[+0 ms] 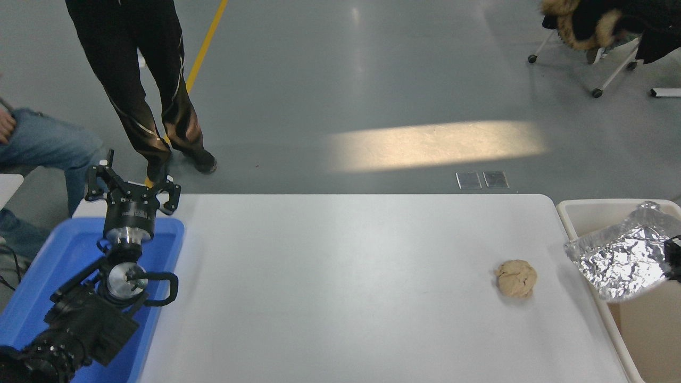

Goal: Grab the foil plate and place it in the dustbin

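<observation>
The foil plate [620,260] is a crinkled silver tray, held tilted in the air over the left rim of the cream-beige dustbin [585,210] at the table's right end. Only a black sliver of my right gripper [673,255] shows at the picture's right edge, at the plate's right rim; it still holds the plate. My left gripper [130,189] is parked open above the blue tub at the lower left.
A small tan lumpy ball [516,277] lies on the white table [340,276] near the bin. A blue tub [48,266] sits at the left end. A person's legs [143,96] stand beyond the far left; another person sits at the left edge.
</observation>
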`<action>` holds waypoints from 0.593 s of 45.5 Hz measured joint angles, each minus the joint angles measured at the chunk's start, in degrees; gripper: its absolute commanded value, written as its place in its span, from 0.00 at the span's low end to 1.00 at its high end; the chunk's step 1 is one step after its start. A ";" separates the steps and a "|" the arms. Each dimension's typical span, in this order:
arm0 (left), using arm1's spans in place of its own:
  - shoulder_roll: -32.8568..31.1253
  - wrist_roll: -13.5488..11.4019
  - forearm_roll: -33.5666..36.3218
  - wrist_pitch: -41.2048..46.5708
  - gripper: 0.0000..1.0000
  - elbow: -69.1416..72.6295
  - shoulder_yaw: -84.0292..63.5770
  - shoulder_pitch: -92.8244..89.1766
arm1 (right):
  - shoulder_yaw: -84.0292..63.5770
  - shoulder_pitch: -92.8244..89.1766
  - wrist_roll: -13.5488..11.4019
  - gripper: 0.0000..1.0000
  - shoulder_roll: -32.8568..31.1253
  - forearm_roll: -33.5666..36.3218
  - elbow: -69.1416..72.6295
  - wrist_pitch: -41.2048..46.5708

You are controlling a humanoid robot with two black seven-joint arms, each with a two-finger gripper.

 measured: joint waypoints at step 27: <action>0.02 -0.03 -0.03 0.01 0.99 0.05 0.00 0.01 | 13.79 -17.57 -0.03 1.00 5.84 0.07 -17.51 -4.75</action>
